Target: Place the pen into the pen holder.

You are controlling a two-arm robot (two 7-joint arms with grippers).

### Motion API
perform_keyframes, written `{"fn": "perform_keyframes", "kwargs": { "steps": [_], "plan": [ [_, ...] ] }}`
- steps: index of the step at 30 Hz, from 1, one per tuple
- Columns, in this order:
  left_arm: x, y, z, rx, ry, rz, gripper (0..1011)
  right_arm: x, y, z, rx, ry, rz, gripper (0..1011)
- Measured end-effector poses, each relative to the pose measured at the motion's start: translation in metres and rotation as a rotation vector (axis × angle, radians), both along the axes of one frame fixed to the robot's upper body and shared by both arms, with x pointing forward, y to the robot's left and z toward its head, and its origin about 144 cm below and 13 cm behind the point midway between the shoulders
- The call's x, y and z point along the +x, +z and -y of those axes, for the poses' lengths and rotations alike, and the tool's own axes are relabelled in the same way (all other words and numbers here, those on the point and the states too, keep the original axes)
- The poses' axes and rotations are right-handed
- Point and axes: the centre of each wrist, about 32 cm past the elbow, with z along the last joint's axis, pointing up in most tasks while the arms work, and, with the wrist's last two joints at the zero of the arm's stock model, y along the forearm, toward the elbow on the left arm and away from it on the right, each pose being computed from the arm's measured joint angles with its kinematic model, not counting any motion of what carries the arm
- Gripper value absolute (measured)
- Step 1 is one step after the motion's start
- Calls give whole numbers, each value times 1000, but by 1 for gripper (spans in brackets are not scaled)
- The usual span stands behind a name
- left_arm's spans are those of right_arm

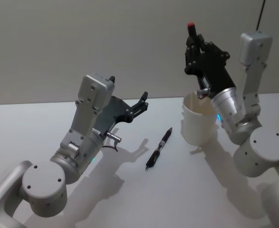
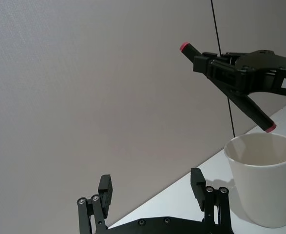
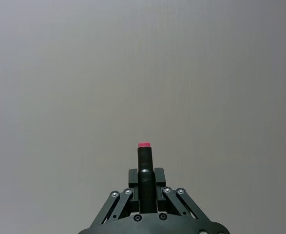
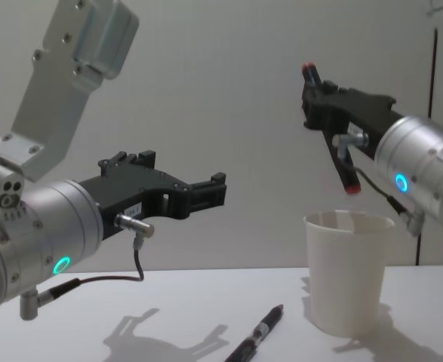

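Observation:
A black pen with red ends (image 1: 192,31) stands nearly upright in my right gripper (image 1: 194,43), which is shut on it. Its lower end (image 4: 345,175) hangs just above the rim of the pen holder, a white paper cup (image 1: 199,124) standing upright on the table. The right wrist view shows the pen (image 3: 143,163) clamped between the fingers (image 3: 131,176). A second black pen (image 1: 159,148) lies flat on the table, left of the cup. My left gripper (image 1: 128,89) hovers open and empty above the table, left of that lying pen.
The white table (image 1: 44,123) runs back to a plain grey wall. A thin black cable (image 2: 223,68) hangs down behind the right arm.

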Motion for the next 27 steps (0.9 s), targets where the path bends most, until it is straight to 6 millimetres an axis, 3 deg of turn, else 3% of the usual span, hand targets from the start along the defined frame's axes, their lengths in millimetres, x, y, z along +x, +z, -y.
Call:
{"fn": "perform_keyframes", "kwargs": {
  "steps": [27],
  "plan": [
    [0,0,0,0,0,0,1001,-10,-35,8,-50,-4,-39,177]
  ]
}}
